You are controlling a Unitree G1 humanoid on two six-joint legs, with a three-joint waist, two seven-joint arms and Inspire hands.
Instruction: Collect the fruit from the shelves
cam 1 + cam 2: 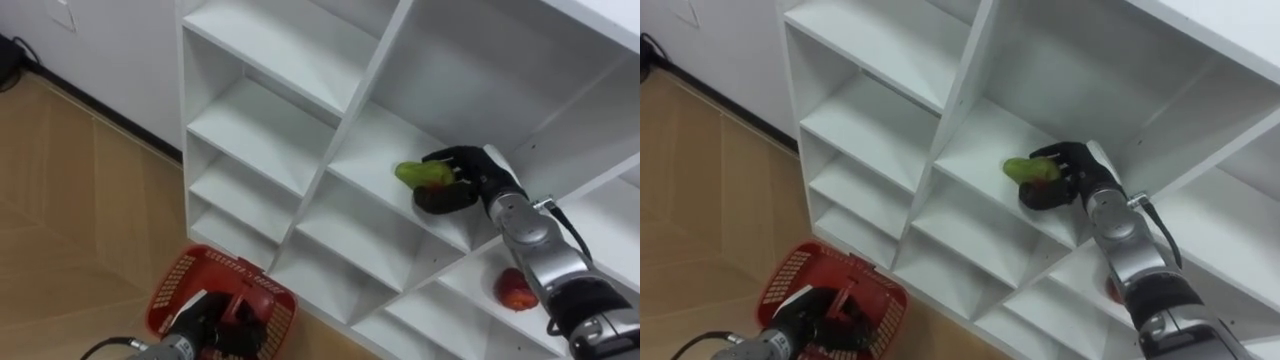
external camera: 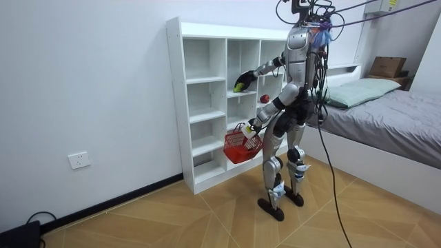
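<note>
While the right hand (image 1: 468, 176) is clenching the green fruit (image 1: 418, 174), the left hand (image 1: 203, 322) is gripping the basket (image 1: 168, 290), well below-left.

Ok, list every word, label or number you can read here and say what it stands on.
None can be read. The white open shelf unit, the red plastic mesh basket and the green fruit show no print.
The brown cardboard box by the bed, in the room view, is too small to tell.

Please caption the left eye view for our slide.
Right hand grasps green fruit on closet shelf; left hand holds red basket below.
</note>
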